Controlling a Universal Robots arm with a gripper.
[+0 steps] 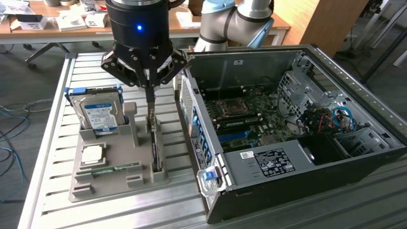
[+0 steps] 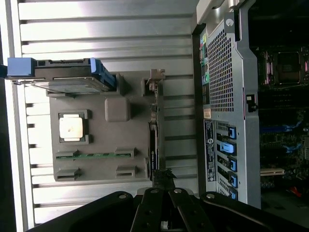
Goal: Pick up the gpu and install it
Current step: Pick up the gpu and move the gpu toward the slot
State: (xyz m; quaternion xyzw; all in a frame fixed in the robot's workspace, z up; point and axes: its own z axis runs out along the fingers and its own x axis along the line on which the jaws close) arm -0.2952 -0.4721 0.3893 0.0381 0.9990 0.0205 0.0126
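Metal-fingered, clamping the jaws of the black gripper (image 1: 151, 112) shut on the top edge of the thin flat grey-black gpu card (image 1: 154, 145), reaching from above because of its standing on edge in the grey plastic holder tray (image 1: 114, 176) on the slatted metal table (image 1: 51, 205).

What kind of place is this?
Probably a robotics lab bench for computer assembly: a robot arm reaches over a slatted metal table with an open computer case, and a grey tray holds a hard drive and the gpu, which the end effector grips.
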